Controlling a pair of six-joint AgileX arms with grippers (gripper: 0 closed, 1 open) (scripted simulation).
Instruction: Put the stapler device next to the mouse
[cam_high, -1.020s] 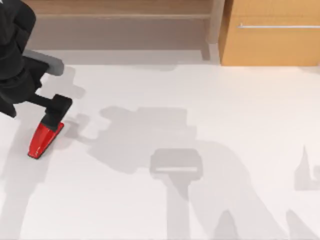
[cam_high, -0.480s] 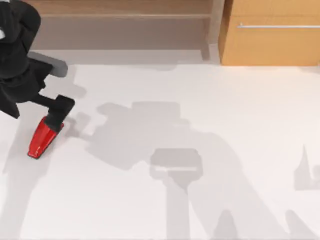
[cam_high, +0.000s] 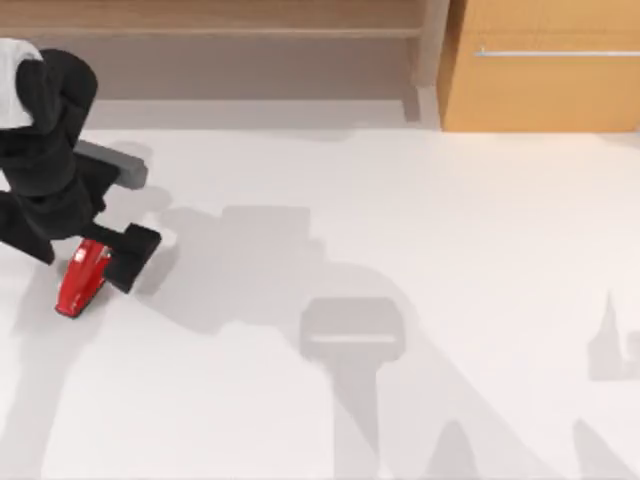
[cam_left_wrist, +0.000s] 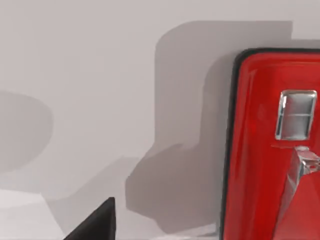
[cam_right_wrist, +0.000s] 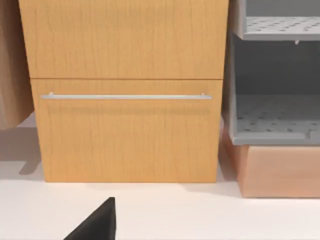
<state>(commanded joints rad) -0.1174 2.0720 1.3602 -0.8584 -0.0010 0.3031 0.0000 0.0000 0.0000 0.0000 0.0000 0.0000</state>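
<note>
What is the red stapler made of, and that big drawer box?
The stapler looks like glossy red plastic, since it shines, with a small silvery metal-looking part. The drawer cabinet looks like light wood, showing grain, with a thin metal-looking handle.

— What has moved over the last second?
— The left arm has swung in from the table's nine o'clock edge. Its left gripper (cam_high: 112, 258) has slid from the broad end of the stapler device (cam_high: 80, 283) toward its four o'clock side and now covers more of the red body.
— And the stapler device?
— It has not shifted.
</note>
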